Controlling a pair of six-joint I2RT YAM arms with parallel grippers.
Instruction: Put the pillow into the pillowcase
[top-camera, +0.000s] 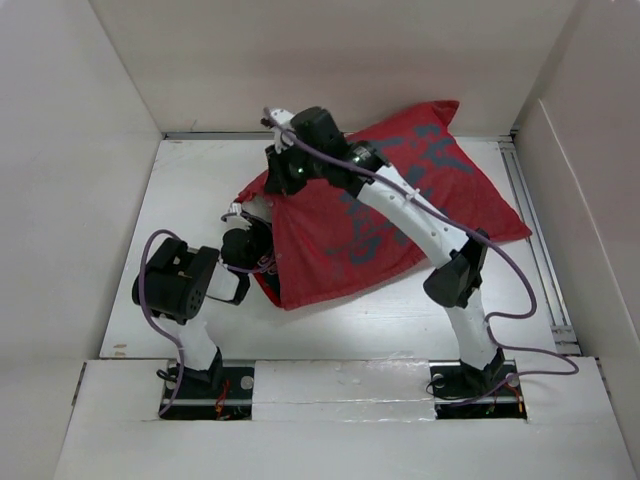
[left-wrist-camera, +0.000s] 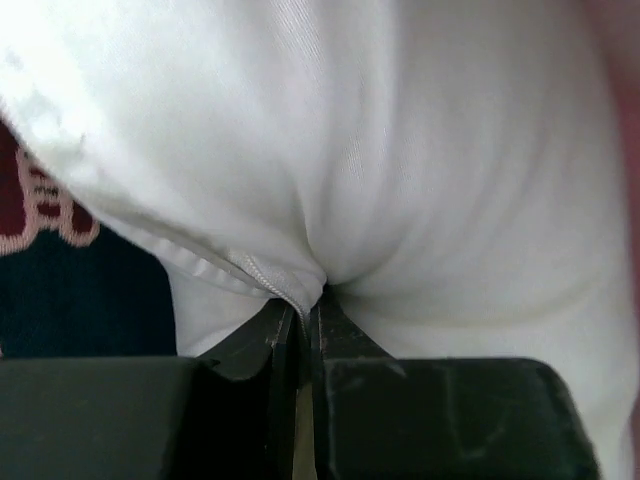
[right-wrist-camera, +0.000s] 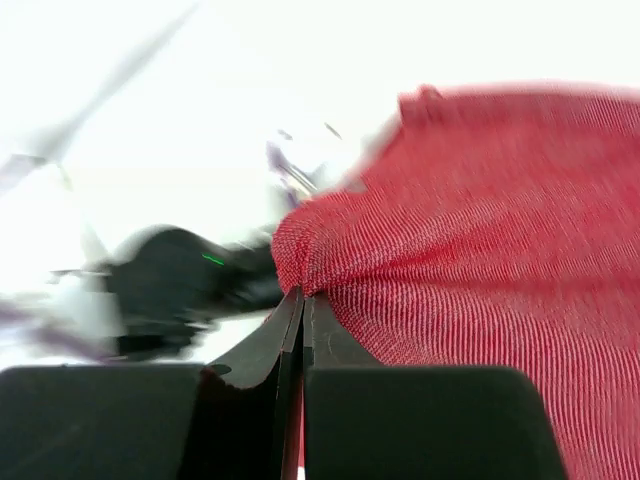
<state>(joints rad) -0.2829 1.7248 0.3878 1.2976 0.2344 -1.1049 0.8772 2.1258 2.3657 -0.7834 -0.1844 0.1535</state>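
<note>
Nearest the lens, saw the left gripper (left-wrist-camera: 305, 300) with jaws pressed together, nipping a seamed fold of the white pillow (left-wrist-camera: 420, 160). Noted white cloth across nearly all of that wrist view, and a dark printed patch with pink pattern at its left edge. Found the right gripper (right-wrist-camera: 303, 300) likewise closed to a sliver, pinching a bunched edge of the red pillowcase (right-wrist-camera: 470, 260). Counted from above: two arms, two grippers, one pillow, one pillowcase. Saw the pillowcase spread over the far middle of the white counter (top-camera: 190, 190), with the right gripper at its far left edge and its near left corner lying against the left wrist. Made out only a small strip of pillow at the case's left side, beside the left gripper. Could not tell how much lay inside.
</note>
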